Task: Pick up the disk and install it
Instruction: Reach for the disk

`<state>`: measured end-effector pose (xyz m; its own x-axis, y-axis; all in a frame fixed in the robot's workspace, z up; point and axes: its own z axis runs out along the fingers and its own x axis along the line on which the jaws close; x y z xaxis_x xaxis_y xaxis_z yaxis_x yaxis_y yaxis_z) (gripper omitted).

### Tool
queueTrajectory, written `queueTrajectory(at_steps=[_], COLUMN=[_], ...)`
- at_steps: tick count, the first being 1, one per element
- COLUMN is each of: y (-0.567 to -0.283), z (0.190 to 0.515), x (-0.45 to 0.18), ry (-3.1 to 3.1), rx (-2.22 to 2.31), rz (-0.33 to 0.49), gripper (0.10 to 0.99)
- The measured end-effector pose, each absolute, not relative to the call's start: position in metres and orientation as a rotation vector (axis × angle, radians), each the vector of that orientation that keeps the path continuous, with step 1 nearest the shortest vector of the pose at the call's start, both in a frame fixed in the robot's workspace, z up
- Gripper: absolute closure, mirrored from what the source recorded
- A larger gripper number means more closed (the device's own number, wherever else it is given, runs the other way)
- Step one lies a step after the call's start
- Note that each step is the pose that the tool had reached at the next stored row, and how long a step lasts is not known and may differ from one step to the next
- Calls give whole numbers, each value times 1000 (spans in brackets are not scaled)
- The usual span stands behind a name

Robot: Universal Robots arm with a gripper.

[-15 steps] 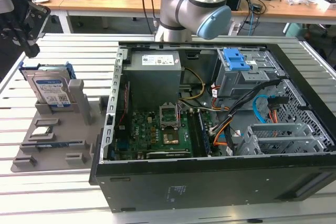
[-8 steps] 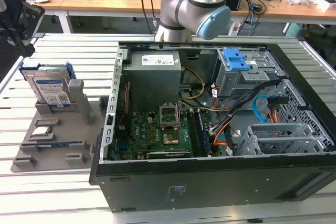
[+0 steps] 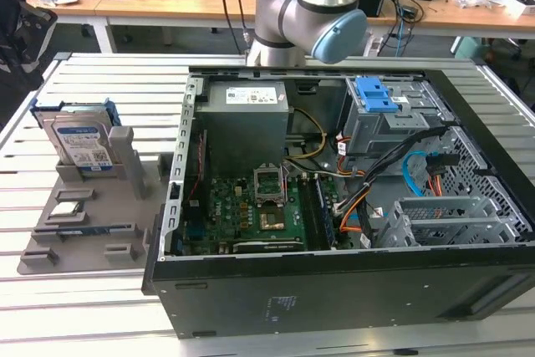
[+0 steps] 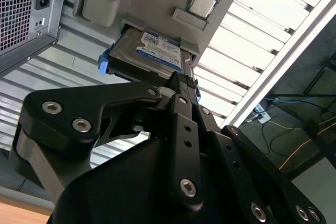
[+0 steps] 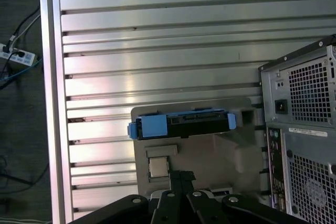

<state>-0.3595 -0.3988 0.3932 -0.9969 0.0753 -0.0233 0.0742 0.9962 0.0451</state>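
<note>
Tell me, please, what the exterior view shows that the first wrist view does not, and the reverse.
Exterior view: the motherboard and blue latch inside the case. First wrist view: the case's vented back, a power strip on the floor, the gripper. Both: the disk, on edge in the grey holder, and the slatted table.

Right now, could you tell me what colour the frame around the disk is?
The frame is bright blue, clearest in the first wrist view.
</note>
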Motion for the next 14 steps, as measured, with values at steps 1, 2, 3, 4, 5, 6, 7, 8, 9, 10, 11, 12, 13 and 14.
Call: queueTrajectory(at_steps=[1, 2, 3, 4, 5, 6, 7, 8, 9, 10, 11, 12, 13, 14], y=[-399, -399, -399, -399, -399, -399, -399, -399, -399, -399, -399, -399, -399, -399], z=[393, 393, 393, 393, 393, 393, 393, 393, 393, 393, 393, 393, 393, 393], x=[-361, -363, -365, -367, -368, -369, -372, -373, -376, -378, -380, -382, -384, -385], ry=[3114, 3114, 3114, 3114, 3114, 3114, 3114, 3114, 3114, 3114, 3114, 3114, 3114, 3114], rx=[117, 117, 117, 117, 117, 117, 117, 117, 116, 117, 117, 117, 117, 117], rz=[69, 69, 69, 69, 69, 69, 69, 69, 69, 69, 69, 69, 69, 69], gripper=[980, 980, 980, 980, 980, 980, 980, 980, 980, 980, 980, 980, 980, 980])
